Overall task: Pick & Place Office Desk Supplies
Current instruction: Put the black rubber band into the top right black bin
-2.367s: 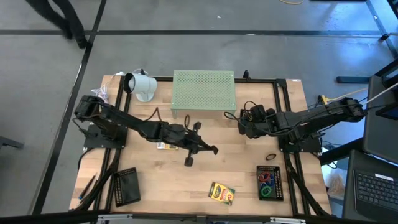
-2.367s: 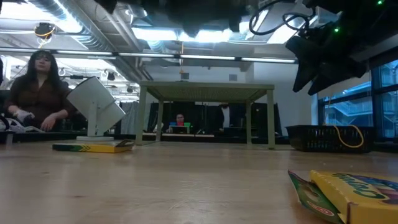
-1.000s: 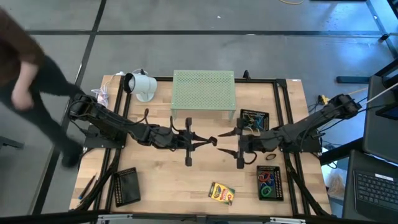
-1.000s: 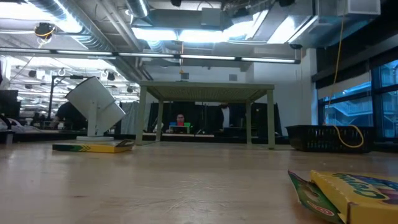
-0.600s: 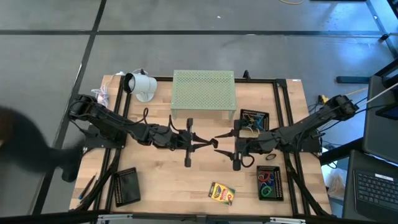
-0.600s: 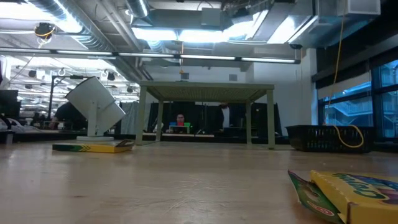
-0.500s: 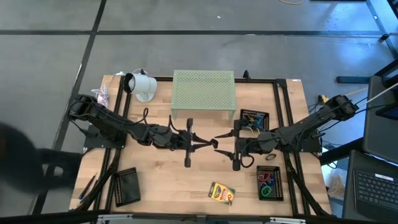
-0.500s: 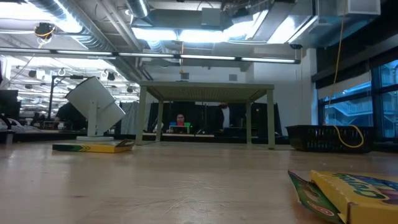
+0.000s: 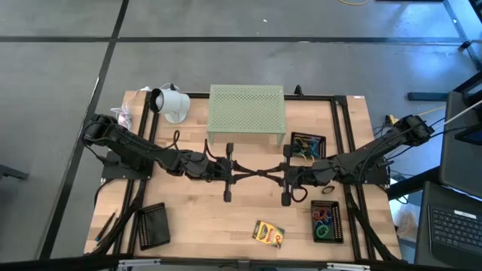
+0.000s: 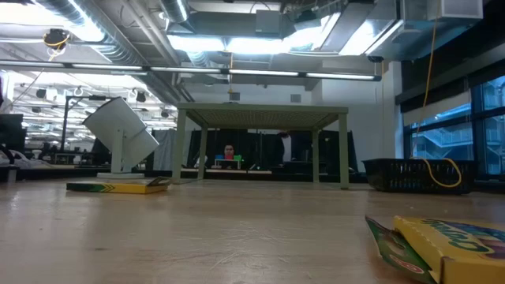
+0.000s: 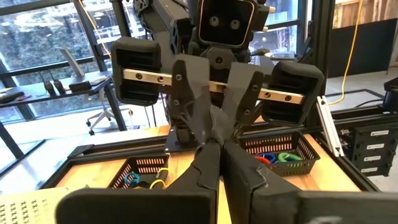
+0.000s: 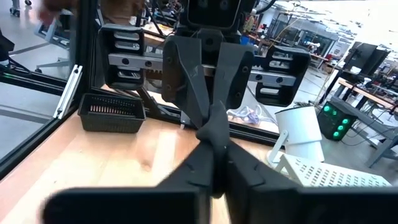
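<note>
Yellow-and-green crayon box (image 9: 267,233) is the obvious next target from where I'm standing, and neither arm is anywhere near lined up on it. Both grippers are parked nose to nose over the middle of the wooden table (image 9: 196,211), left gripper (image 9: 257,172) and right gripper (image 9: 265,172), tips meeting or as good as. In the wrist views each one has its fingers pinched together on the same small dark object, pointing straight at the other.

So the relation that matters: the box lies toward the front edge, well clear of both sets of jaws and a touch over to the right arm's side. Looks to me like the right arm is slightly nearer, though it's pretty close. The box sits slanted, its long axis running diagonally across the table, so whoever goes for it probably has to twist the wrist to close across the short side.

Second crayon box (image 10: 118,187) shows in the low view, flat on the table near the white lamp thing (image 10: 122,142); from above the left arm hides it.

The coloured rubber bands (image 9: 324,222) sit in the black tray (image 9: 337,226) at the front right, beside the right arm. Another black basket (image 9: 308,143) behind it holds more small bits; can't make out what.
</note>
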`<action>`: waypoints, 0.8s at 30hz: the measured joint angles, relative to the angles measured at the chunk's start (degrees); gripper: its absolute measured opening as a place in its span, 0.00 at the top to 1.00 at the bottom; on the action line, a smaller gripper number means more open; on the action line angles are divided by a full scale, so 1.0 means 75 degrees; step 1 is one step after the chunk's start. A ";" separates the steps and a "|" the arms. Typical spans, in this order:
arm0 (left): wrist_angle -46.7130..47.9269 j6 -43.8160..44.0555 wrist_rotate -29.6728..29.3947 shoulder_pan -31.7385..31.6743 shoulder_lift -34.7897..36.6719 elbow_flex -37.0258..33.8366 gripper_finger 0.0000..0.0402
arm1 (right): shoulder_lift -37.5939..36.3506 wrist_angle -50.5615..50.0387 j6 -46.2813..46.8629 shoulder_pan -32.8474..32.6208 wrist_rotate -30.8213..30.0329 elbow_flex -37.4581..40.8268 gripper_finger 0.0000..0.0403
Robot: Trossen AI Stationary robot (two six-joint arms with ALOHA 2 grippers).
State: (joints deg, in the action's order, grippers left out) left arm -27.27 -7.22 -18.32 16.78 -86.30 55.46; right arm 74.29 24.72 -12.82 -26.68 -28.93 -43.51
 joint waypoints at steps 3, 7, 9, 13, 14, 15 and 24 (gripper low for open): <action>0.0000 0.0000 -0.0007 -0.0003 0.0000 0.0000 0.97 | 0.0001 -0.0004 0.0034 0.0003 0.0000 0.0000 0.97; 0.0000 -0.0014 -0.0007 -0.0003 0.0000 0.0000 0.92 | 0.0002 -0.0004 0.0198 0.0003 0.0000 0.0000 0.96; 0.0000 -0.0129 -0.0007 -0.0003 0.0000 0.0000 0.88 | 0.0002 -0.0008 0.0256 0.0003 -0.0003 0.0000 0.98; 0.0055 -0.0200 -0.0011 -0.0003 0.0000 0.0000 0.80 | 0.0001 -0.0010 0.0667 0.0001 -0.0089 0.0000 0.98; 0.0083 -0.0199 -0.0035 -0.0003 -0.0001 0.0000 0.78 | -0.0003 -0.0016 0.0920 0.0000 -0.0270 0.0000 0.98; 0.0109 -0.0198 -0.0101 -0.0002 -0.0003 0.0000 0.76 | -0.0024 -0.0074 0.1211 0.0000 -0.0541 0.0000 0.98; 0.0851 -0.0042 -0.1127 -0.0003 -0.0006 0.0000 0.65 | -0.1089 -0.3555 0.3447 0.0004 -0.3406 0.0000 0.98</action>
State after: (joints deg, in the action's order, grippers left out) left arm -20.88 -7.54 -26.77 16.75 -86.35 55.46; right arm 66.12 -1.95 13.03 -26.65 -54.47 -43.51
